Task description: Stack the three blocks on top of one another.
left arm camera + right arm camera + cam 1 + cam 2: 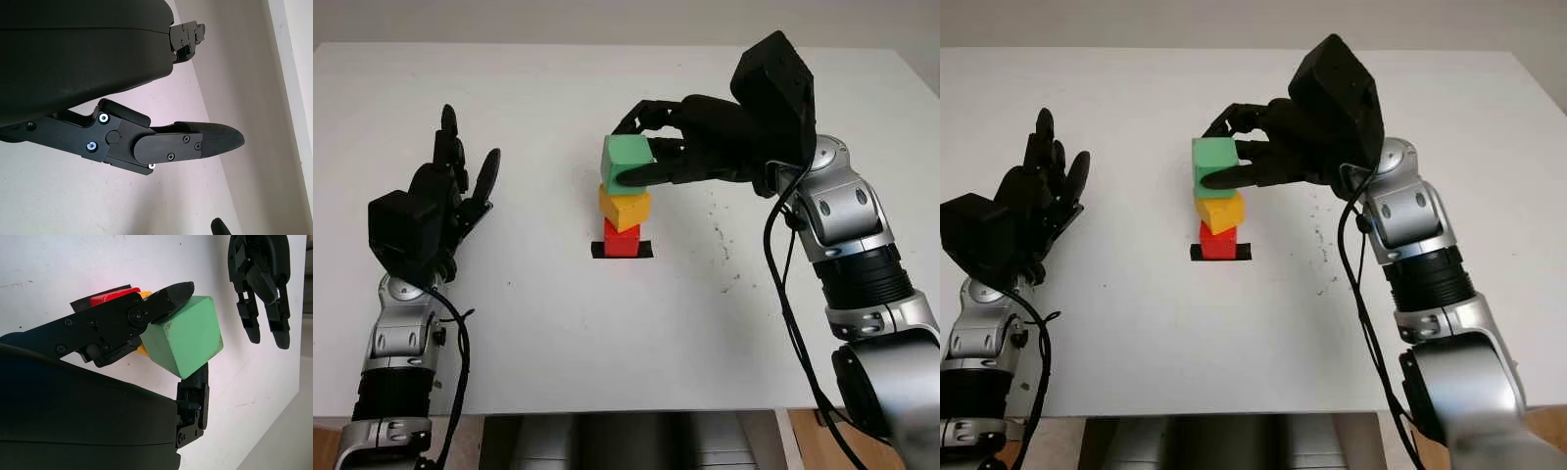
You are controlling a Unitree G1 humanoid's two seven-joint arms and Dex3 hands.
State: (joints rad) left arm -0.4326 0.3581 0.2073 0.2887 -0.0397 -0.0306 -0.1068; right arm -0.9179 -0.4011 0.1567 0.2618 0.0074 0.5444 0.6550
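Note:
A red block (622,239) stands on a black oblong mark (644,251) at the table's middle, and a yellow block (625,208) sits on top of it, turned a little. My right hand (651,147) is shut on a green block (626,162), which it holds right over the yellow block; I cannot tell whether the two touch. In the right wrist view the green block (183,335) is pinched between black fingers (168,296), with the red block (110,297) behind. My left hand (450,186) is open above the table's left side.
The white table (558,333) runs to a front edge near the bottom, with a grey stand (626,441) below it. Small dark specks (720,240) mark the surface right of the stack.

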